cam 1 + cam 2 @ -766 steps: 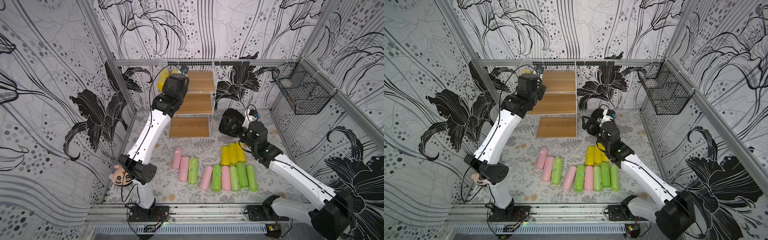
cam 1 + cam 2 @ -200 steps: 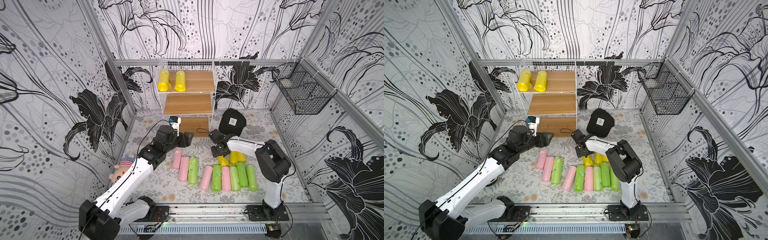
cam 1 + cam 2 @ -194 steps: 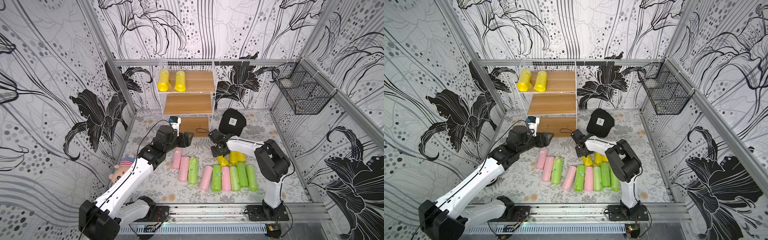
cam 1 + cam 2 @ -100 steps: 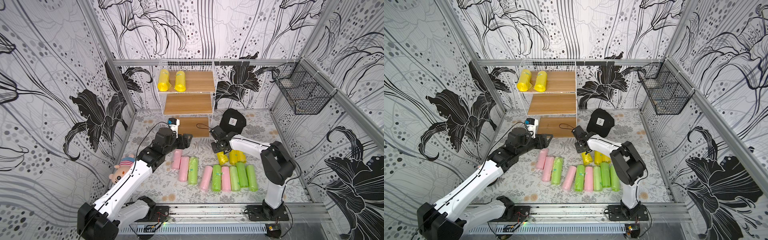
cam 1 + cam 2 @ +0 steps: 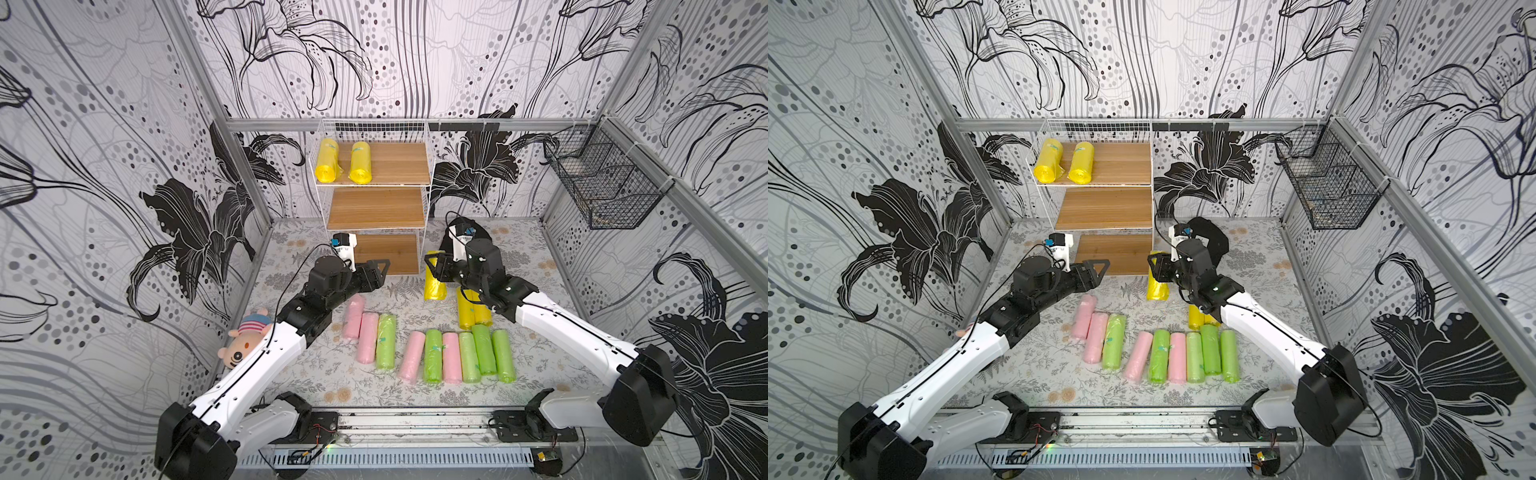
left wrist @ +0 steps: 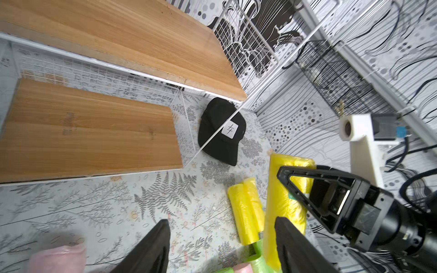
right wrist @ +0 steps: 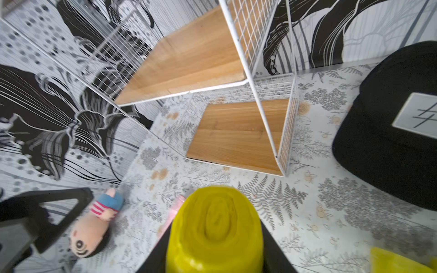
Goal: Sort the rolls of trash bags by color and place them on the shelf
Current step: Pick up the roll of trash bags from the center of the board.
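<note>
Glossy yellow plastic, a soft crinkled roll (image 5: 435, 287), is pinched in our right claw (image 5: 436, 269); our left claw (image 6: 221, 223) gapes wide, empty.

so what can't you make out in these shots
- floor yellow rolls: top view, far ends under the right arm.
- black cap: top view, partly behind the right arm.
- plush toy: top view, body under the left arm.
- black wire basket: top view, contents too small to tell.
- held yellow roll: right wrist view, blurred, cut off by the picture edge.
</note>
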Motion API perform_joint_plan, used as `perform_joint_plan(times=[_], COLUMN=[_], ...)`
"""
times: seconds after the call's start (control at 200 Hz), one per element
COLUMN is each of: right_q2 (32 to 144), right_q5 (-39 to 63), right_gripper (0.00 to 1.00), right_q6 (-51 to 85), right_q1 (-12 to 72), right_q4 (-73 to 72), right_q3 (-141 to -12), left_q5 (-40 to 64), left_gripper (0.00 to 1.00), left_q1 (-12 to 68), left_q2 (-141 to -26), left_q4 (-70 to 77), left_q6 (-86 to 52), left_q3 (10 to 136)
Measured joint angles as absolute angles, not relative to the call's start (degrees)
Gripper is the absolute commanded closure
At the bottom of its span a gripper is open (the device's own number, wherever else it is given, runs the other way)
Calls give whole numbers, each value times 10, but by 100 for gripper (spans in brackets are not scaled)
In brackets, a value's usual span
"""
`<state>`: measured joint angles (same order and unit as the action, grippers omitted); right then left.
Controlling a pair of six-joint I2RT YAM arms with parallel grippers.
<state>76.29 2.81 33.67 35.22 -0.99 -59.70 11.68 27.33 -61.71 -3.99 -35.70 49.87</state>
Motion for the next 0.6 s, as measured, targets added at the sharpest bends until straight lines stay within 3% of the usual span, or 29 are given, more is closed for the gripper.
perform_joint_plan(times=[0.315, 0.601], right_q2=[728, 732], right_q5=[20, -44], right_gripper=[59, 59], right_q6=[474, 562], right_q1=[369, 404], right_q4=[-121, -237], right_q3=[-579, -579], left_q5=[154, 183], left_gripper=[24, 21], left_q1=[274, 295], left_q2=[-581, -637], left_q4=[102, 282], left_q6=[-487, -628], left_q3=[457, 449])
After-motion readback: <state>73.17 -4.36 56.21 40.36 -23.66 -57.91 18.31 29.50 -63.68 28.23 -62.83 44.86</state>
